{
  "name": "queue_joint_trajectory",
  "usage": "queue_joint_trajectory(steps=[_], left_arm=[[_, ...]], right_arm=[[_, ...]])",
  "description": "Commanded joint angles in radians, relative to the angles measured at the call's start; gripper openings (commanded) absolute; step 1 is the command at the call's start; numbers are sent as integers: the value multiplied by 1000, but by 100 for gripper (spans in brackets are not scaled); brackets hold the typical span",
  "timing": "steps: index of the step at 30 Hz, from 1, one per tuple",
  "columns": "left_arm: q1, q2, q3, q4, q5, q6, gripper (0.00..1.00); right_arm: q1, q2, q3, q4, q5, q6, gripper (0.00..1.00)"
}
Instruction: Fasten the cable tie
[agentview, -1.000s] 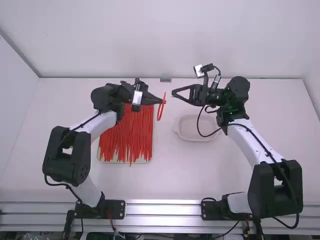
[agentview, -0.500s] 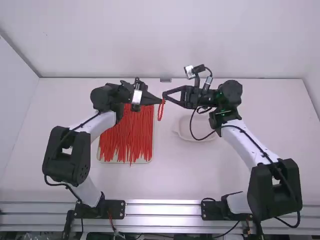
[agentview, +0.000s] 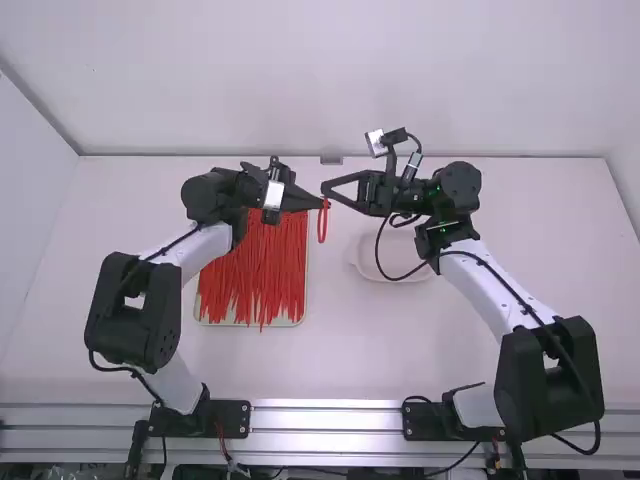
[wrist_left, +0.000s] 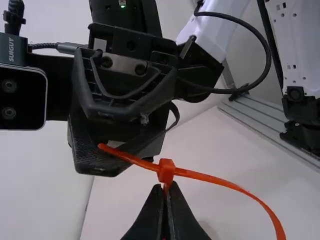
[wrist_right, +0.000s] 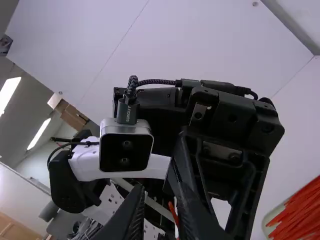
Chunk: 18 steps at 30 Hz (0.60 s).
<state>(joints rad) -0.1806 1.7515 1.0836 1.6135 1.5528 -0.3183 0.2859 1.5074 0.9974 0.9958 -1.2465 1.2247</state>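
My left gripper (agentview: 318, 204) is raised above the table's middle, shut on the square head of a red cable tie (agentview: 323, 218). The tie's loop hangs down from the head. In the left wrist view the gripper (wrist_left: 165, 194) pinches the head, and the cable tie (wrist_left: 210, 177) runs sideways across it. My right gripper (agentview: 327, 190) faces it from the right, open, tips at the tie's free end. The tie's free end (wrist_right: 171, 207) lies between my right gripper's (wrist_right: 160, 210) spread fingers. I cannot tell whether they touch it.
A pile of red cable ties (agentview: 255, 268) lies on a pale mat (agentview: 300, 318) under the left arm. A white bowl (agentview: 365, 268) sits on the table below the right arm. Bare table lies on all sides.
My right gripper has moved left, closing the gap to the left gripper until its tips reach the tie. The left gripper has held still with the tie.
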Motion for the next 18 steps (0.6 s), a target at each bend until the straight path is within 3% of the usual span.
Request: queue_joint_trajectory(steps=[1, 2, 3, 18], left_arm=[[-3, -22, -11, 3, 3, -8, 1], [-3, -22, -11, 3, 3, -9, 1], [-3, -22, -11, 3, 3, -14, 1], [-3, -22, -11, -5, 13, -112, 1]], right_arm=[[14, 2, 30, 11, -14, -2, 18], [15, 2, 30, 10, -18, -2, 15], [16, 2, 30, 10, -21, -1, 0], [-31, 2, 30, 20, -1, -15, 0]])
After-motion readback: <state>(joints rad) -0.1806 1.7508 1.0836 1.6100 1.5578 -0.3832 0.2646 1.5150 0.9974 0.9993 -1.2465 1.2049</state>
